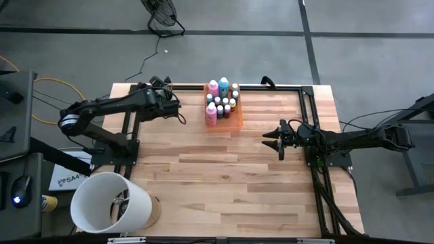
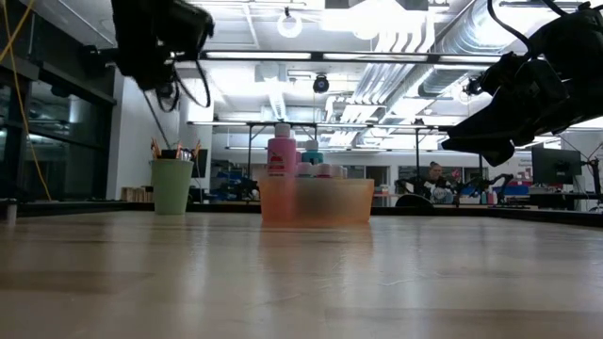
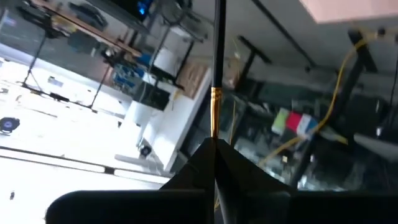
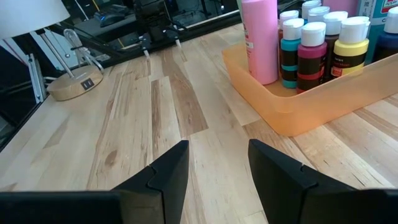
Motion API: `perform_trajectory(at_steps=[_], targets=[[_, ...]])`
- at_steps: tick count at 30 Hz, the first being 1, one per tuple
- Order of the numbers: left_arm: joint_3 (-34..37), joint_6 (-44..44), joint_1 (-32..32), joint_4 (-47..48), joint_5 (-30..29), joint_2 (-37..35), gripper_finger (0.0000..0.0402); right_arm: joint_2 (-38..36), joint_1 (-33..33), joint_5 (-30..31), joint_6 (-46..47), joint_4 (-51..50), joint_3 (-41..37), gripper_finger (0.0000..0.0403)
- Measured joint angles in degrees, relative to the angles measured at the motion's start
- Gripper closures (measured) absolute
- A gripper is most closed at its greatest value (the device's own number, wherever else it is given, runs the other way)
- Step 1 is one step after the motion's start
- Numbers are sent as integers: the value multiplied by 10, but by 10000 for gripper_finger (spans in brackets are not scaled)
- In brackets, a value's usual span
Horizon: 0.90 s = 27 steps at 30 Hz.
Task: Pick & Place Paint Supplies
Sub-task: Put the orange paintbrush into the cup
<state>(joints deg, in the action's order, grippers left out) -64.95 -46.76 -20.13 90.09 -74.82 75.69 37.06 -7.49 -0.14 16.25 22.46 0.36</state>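
Dark-handled brush (image 3: 216, 68) being carried by left gripper (image 3: 214, 146), fingers clamped shut on its shaft.
Bottles (image 4: 311, 46) are standing in orange tray (image 4: 292, 109) just ahead of right gripper (image 4: 217, 165), whose fingers are standing apart, empty, above the worktop (image 4: 155, 124).

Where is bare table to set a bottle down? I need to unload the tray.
Bare wood runs from the orange tray toward the near edge, between the white lamp and the open right gripper. Crowded: the tray itself and the far-left corner by the left gripper.
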Motion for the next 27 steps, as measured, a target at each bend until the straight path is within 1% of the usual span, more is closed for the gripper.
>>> perform_trajectory(at_steps=[4, 8, 14, 22, 27], targets=[[26, 4, -34, 0, -39, 15, 401, 0, 0, 0, 0, 0, 0, 243], [40, 10, -50, -2, -71, 31, 401, 0, 0, 0, 0, 0, 0, 243], [40, 3, -50, -29, -76, 45, 401, 0, 0, 0, 0, 0, 0, 243], [40, -29, -50, -61, -79, 63, 401, 0, 0, 0, 0, 0, 0, 243], [40, -30, -50, -62, -78, 70, 391, 0, 0, 0, 0, 0, 0, 243]])
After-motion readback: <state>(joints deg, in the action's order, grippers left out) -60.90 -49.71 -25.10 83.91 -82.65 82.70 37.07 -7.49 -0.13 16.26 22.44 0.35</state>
